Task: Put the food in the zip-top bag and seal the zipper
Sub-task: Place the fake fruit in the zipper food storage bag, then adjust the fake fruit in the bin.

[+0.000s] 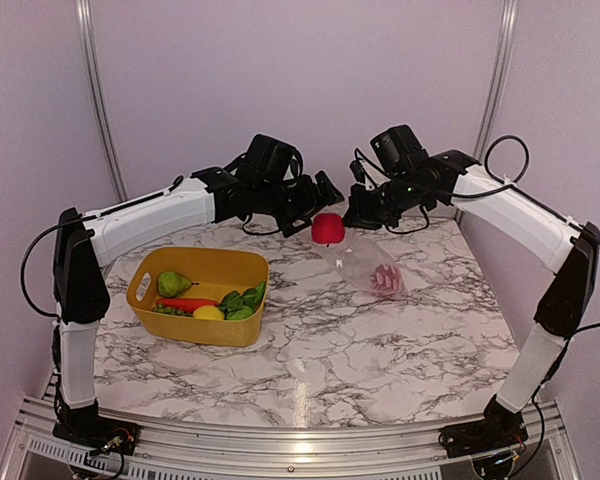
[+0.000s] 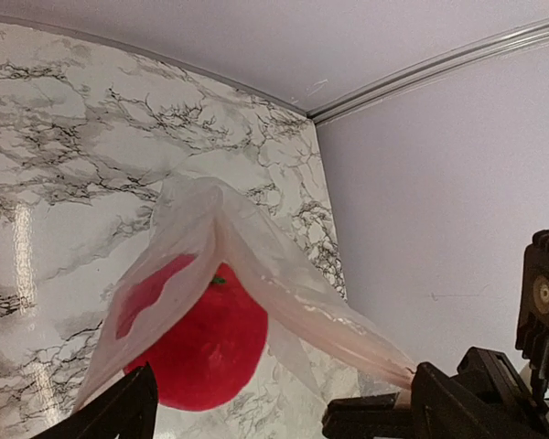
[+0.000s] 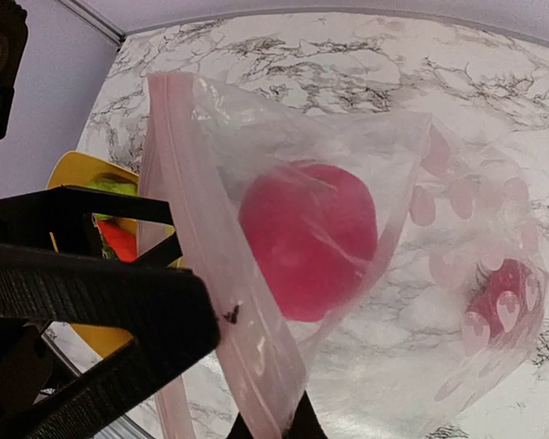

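Zipper point(image 3: 178, 183) edge, seemingly between right jaws, apart from basket point(image 1: 205, 325)

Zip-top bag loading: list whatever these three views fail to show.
- Left wrist: tips of the left end effector show just above the bottom edge, but plastic hides part of the red round food.
- Right wrist: the right end effector pinches the zipper at the bottom edge, all but its tips out of sight.
- Top external: the red item deep in the zip-top bag is too small and veiled by plastic to identify.
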Action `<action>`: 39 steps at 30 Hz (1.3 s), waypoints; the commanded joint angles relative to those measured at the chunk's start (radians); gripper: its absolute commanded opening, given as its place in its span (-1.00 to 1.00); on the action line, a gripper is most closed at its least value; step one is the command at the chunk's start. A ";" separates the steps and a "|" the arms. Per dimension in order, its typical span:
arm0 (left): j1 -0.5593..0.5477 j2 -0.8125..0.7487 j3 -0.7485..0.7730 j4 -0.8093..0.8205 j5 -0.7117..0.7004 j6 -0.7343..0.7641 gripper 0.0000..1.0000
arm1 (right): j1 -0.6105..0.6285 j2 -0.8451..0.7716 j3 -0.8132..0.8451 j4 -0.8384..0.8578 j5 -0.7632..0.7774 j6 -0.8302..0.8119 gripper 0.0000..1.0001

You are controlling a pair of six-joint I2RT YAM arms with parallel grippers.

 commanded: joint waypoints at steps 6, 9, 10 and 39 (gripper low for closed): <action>-0.006 -0.104 0.026 0.113 0.014 0.081 0.98 | -0.027 -0.014 0.057 -0.004 0.030 0.022 -0.96; -0.005 -0.132 0.026 0.146 0.019 0.109 0.98 | -0.038 -0.009 0.070 -0.004 0.025 0.018 -0.96; -0.005 -0.141 0.026 0.155 0.021 0.122 0.98 | -0.042 -0.005 0.075 -0.005 0.024 0.015 -0.96; 0.119 -0.704 -0.678 -0.368 -0.333 0.539 0.89 | -0.051 -0.055 -0.018 0.028 -0.009 -0.015 -0.96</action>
